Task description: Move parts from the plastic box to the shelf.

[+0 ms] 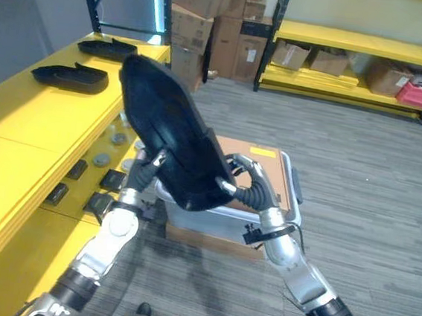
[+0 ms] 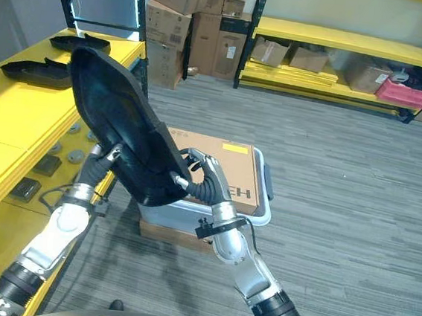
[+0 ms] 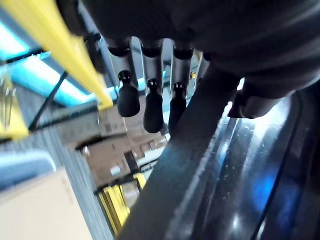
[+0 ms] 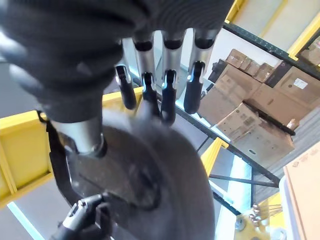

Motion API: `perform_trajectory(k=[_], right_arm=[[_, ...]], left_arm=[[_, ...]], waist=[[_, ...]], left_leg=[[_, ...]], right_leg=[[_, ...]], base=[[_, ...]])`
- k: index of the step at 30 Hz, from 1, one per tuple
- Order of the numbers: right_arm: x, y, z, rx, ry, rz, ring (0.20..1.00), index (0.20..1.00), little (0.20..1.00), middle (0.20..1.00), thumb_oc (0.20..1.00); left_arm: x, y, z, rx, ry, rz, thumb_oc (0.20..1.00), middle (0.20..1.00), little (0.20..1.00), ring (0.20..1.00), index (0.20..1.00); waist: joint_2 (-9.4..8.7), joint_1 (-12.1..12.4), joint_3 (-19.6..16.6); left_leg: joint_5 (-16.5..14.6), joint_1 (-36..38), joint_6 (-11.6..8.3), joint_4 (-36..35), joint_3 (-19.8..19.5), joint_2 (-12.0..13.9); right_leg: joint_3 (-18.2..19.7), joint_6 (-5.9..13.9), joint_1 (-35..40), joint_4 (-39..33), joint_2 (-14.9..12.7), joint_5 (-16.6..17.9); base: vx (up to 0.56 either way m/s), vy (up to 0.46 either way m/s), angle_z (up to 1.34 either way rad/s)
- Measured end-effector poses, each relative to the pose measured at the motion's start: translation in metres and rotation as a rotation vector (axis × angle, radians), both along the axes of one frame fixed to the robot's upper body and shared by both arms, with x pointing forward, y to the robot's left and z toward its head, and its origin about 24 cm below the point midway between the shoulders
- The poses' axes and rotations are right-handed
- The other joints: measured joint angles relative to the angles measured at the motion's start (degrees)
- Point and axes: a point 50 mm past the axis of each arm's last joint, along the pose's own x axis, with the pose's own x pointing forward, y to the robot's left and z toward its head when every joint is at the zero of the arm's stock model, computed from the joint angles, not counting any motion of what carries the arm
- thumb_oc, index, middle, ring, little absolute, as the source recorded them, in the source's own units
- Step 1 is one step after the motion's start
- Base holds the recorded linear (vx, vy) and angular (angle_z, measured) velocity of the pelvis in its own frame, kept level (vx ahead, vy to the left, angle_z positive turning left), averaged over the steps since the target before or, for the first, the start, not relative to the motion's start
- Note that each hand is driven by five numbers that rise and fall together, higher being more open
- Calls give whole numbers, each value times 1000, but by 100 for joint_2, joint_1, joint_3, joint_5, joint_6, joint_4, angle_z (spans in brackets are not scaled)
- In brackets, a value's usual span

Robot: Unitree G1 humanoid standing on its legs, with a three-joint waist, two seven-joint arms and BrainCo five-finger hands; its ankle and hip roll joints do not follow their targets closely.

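Hands first: your left hand (image 1: 148, 168) and right hand (image 1: 244, 182) each pinch an edge of the black moulded part (image 1: 170, 132), raised over the plastic box (image 1: 224, 219) beside the yellow shelf (image 1: 42, 123).

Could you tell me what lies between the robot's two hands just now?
The large black part, gripped by left hand and right hand, in both eye views.

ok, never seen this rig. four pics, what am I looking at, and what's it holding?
It is a humanoid robot. The two wide pictures come from its head, looking down; the other two come from cameras on its wrists. Its left hand and right hand grip opposite edges of a large black moulded part, raised above a plastic box that has a cardboard box in it. To its left, a yellow shelf already carries two similar black parts.
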Motion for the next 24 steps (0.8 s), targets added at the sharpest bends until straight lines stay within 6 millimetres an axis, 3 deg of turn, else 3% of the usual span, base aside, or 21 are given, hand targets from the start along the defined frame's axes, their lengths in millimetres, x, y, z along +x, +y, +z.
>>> perform_trajectory(k=[2,6,10,13,18,21,24], right_arm=[[-4,-11,-2,-14,14,4,1000,1000,1000,1000,1000],[-14,-57,-1,51,39,-172,1000,1000,1000,1000,1000],[-24,-73,-8,121,81,-239,1000,1000,1000,1000,1000],[-34,-80,-21,151,161,-259,1000,1000,1000,1000,1000],[-39,-82,-42,193,310,-221,1000,1000,1000,1000,1000],[-39,-78,-45,211,345,-185,1000,1000,1000,1000,1000],[-30,-62,-44,245,358,-96,1000,1000,1000,1000,1000]], left_arm=[[-3,30,10,257,-69,79,200,200,200,200,200],[-22,70,6,517,-63,213,200,200,200,200,200],[-35,79,-6,576,-16,238,200,200,200,200,200],[-44,81,-14,564,23,249,200,200,200,200,200],[-52,75,-22,351,44,300,200,200,200,200,200],[-51,72,-15,231,12,293,200,200,200,200,200],[-52,71,1,110,-73,314,200,200,200,200,200]], waist=[[-3,6,2],[7,2,7],[5,-12,9],[-11,-34,22],[-58,-23,38],[-74,29,32],[-106,99,21]], left_leg=[[-2,-2,0,-22,-5,-1],[-22,2,3,-23,5,-1],[-30,5,0,-23,18,1],[-33,4,1,-23,33,4],[-34,-8,0,-23,47,10],[-33,-15,1,-22,33,13],[-1,-56,-6,10,-75,15]], right_leg=[[0,-2,0,0,-3,-3],[3,-8,0,-1,-6,-19],[8,-5,-7,0,-5,-26],[11,1,-16,0,-6,-31],[18,-5,-31,0,-3,-24],[12,-33,-37,0,5,-41],[-103,-6,19,4,26,-37]], base=[[0,0,0],[0,0,0],[0,0,0],[-6,-12,-1],[-5,-14,-1],[13,-54,3],[-18,-61,16]])
